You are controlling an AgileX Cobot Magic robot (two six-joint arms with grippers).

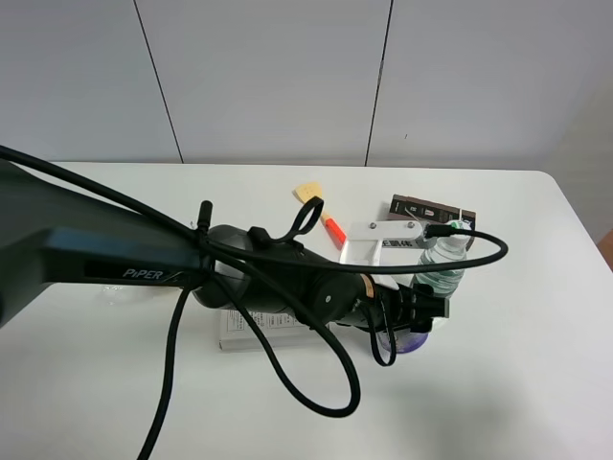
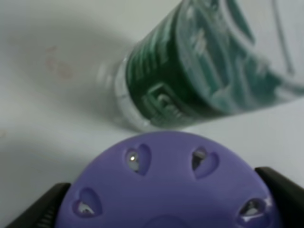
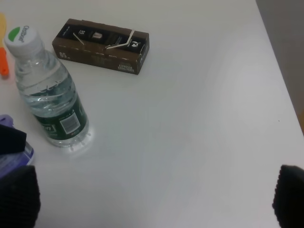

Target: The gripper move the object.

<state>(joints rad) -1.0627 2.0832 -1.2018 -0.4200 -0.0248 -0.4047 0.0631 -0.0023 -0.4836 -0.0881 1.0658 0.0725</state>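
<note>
The object (image 2: 166, 183) stands upright, lid up, gripped by the left tool (image 2: 164, 202).

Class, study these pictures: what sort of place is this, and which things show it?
Probably a robotics lab or test bench: a black robot arm marked PiPER, a white table before plain wall panels, and unrelated props: a water bottle, a brown carton, a purple cylinder.

Black arm (image 1: 115, 257), white "PiPER" lettering (image 1: 144, 273), looping black cables (image 1: 165, 383), white bracket (image 1: 378, 235), perhaps an orange ring (image 1: 368, 286) by the hand (image 1: 414, 324)
</note>
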